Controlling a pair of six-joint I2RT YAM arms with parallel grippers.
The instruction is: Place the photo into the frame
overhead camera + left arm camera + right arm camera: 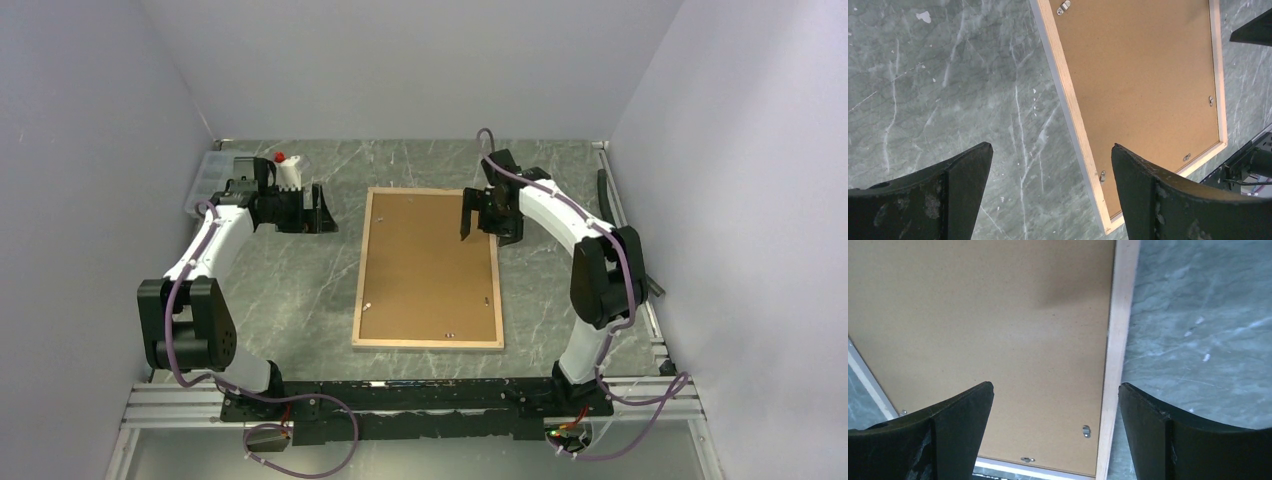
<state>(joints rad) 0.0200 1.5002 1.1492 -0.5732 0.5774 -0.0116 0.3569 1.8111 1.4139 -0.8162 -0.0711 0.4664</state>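
The frame (428, 343) lies face down in the middle of the table, its light-wood back rim up. A plain brown fibreboard backing panel (430, 265) fills it, with small metal clips (1086, 431) at its edges. The photo is not in view. My left gripper (322, 215) is open and empty, above the table left of the frame's far left corner; the frame's rim (1073, 115) and the panel (1143, 75) show past it. My right gripper (478, 222) is open and empty, above the frame's far right part, its jaws astride the right rim (1118, 340).
A clear plastic box (205, 180) and a white bottle with a red cap (287, 170) stand at the far left, behind the left arm. A black strip (603, 190) lies along the right wall. Grey walls close in the marbled table on three sides.
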